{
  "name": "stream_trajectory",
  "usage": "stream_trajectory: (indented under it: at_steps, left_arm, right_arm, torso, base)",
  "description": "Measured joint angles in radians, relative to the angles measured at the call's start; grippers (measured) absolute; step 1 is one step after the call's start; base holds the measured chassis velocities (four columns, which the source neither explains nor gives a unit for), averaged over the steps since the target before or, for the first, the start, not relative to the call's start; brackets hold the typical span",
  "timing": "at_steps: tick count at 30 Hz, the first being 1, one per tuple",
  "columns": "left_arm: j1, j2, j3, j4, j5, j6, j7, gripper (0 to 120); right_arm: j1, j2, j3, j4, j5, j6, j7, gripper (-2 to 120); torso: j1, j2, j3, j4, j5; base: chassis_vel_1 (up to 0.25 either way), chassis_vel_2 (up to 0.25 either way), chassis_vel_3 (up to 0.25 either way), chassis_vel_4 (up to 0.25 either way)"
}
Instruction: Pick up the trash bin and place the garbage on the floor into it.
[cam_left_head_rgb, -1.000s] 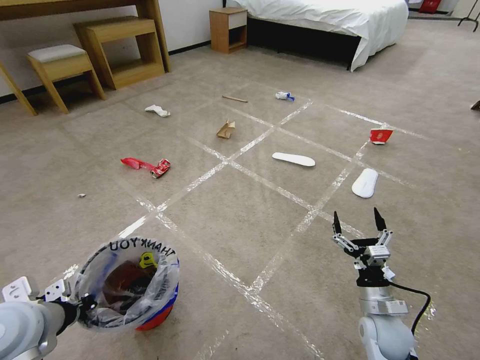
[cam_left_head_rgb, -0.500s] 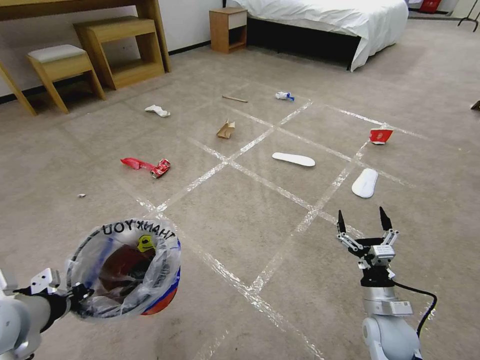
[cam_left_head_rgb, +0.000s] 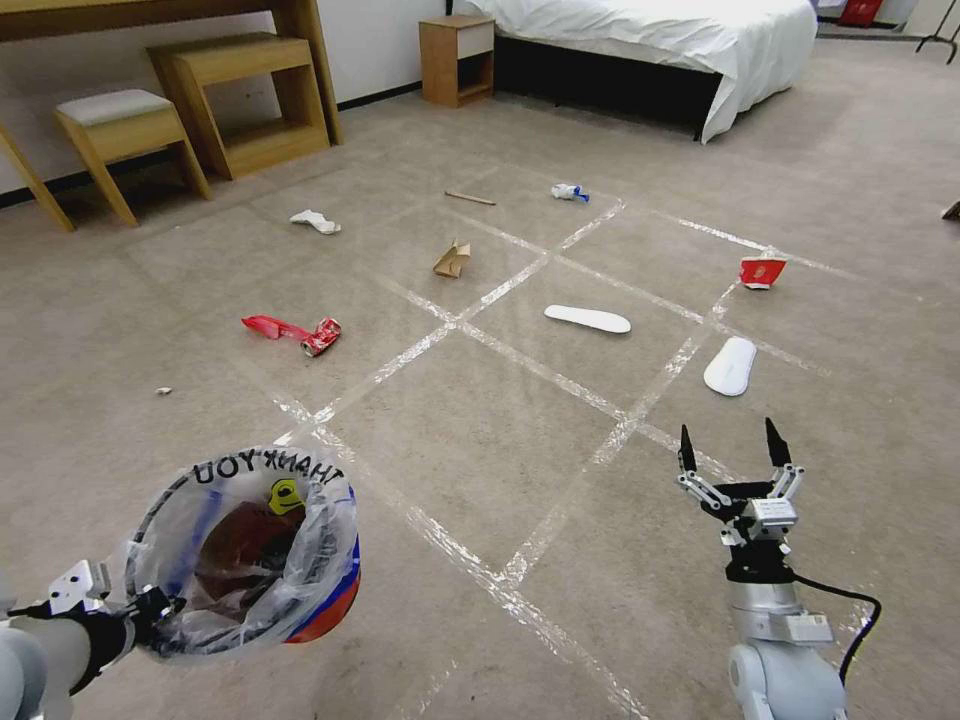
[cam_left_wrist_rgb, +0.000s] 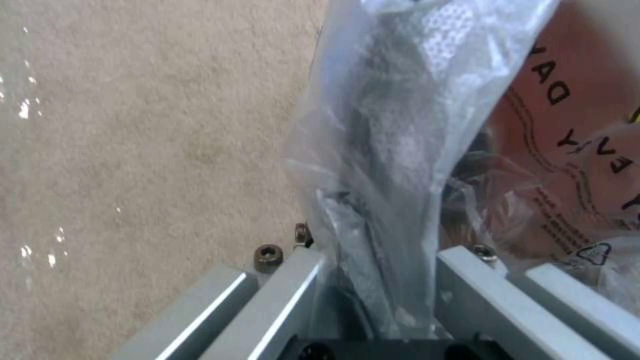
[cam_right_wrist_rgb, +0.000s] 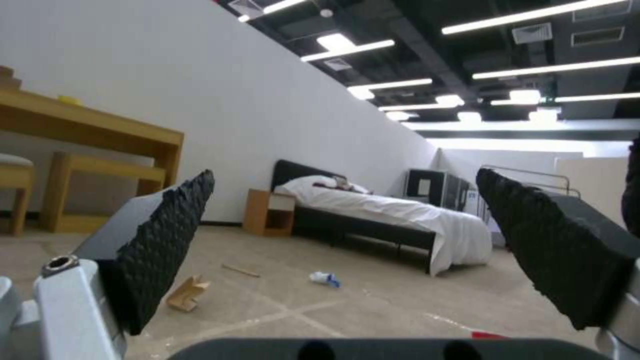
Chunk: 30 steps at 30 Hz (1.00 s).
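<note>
While the left gripper (cam_left_head_rgb: 150, 606) is clamping the trash bin (cam_left_head_rgb: 245, 550) rim, the right gripper (cam_left_head_rgb: 732, 448) is hovering, fingers spread, above the floor (cam_left_head_rgb: 480, 430).

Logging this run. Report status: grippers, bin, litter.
Left gripper shut on trash bin rim, bin held off floor. Right gripper open, empty, raised. Garbage scattered ahead; nothing in the way.

Left pincer (cam_left_head_rgb: 150, 606) is clamped closed low at left; right pincer (cam_left_head_rgb: 731, 446) points forward, jaws spread.
</note>
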Motion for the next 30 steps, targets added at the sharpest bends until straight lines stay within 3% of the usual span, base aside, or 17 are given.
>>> stream_trajectory:
  at_steps: [9, 15, 30]
  left_arm:
    - [0.002, -0.054, 0.022, -0.004, 0.051, 0.014, 0.023, 0]
    - [0.005, -0.064, 0.029, 0.001, 0.094, 0.014, 0.044, 0]
    - [-0.005, -0.091, 0.023, 0.002, 0.111, 0.01, 0.051, 0]
  right_arm:
    - [-0.062, 0.009, 0.002, 0.019, -0.006, 0.059, -0.005, 100]
    - [-0.065, 0.013, 0.002, 0.02, -0.009, 0.073, -0.023, 100]
    - [-0.054, 0.001, -0.002, 0.016, -0.018, 0.073, -0.03, 100]
  torso:
    - [0.0, 0.0, 0.0, -0.0001, 0.0]
    - [0.0, 0.0, 0.0, 0.0, 0.0]
    - [0.0, 0.0, 0.0, 0.0, 0.0001]
  base:
    - [0.0, 0.0, 0.0, 0.0]
    - [0.0, 0.0, 0.0, 0.0]
    - [-0.035, 0.025, 0.027, -0.028]
